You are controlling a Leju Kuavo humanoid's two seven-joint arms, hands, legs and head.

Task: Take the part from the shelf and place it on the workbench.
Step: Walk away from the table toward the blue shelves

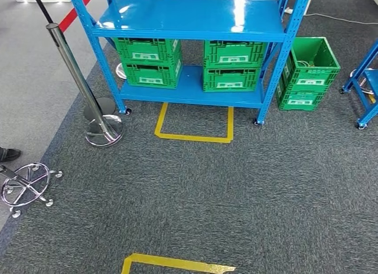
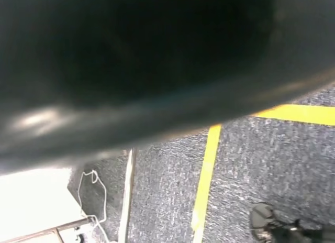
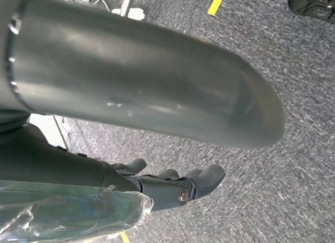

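Blue shelf (image 1: 191, 20): four green crates (image 1: 149, 61) stored beneath. Right hand (image 3: 166, 185): fingers (image 3: 209, 175) seen extended, nothing held. Left hand's fingers: state undeterminable.

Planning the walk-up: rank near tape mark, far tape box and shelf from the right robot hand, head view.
1. Near tape mark, bottom edge, closest to the hanging right robot hand.
2. Far tape box, mid-floor.
3. Shelf, beyond it.

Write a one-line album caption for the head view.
Blue shelf holding green crates, yellow floor marking in front.
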